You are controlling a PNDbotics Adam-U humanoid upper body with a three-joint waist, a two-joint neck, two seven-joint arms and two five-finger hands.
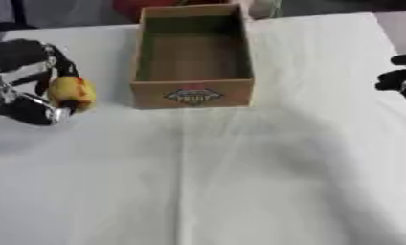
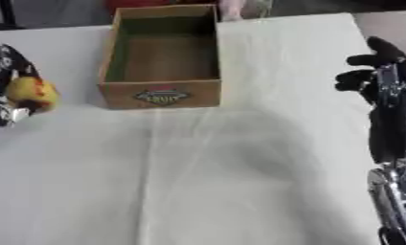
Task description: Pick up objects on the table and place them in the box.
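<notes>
the left hand (image 1: 30, 93) is curling its fingers around a yellow object (image 1: 71, 92) with red patches, holding it at the left side of the white table (image 1: 240, 182), just beside the box (image 1: 192, 55) but not yet over it. it looks like a soft rounded toy or piece of fruit, though the view is too blurred to say which. the fingers are wrapping it from above and below, so the object is sitting cradled between them rather than resting on the cloth; that grip is probably suited to carrying it sideways over the box's near-left wall.

the box is standing open-topped at the far middle of the table, a label on its front face, and its inside is showing bare brown floor, so nothing seems to have been placed in it yet.

the right hand (image 2: 378, 72) is hanging idle at the right edge, well apart from the box, its fingers relaxed and holding nothing, likely keeping clear of the other arm's path.
</notes>
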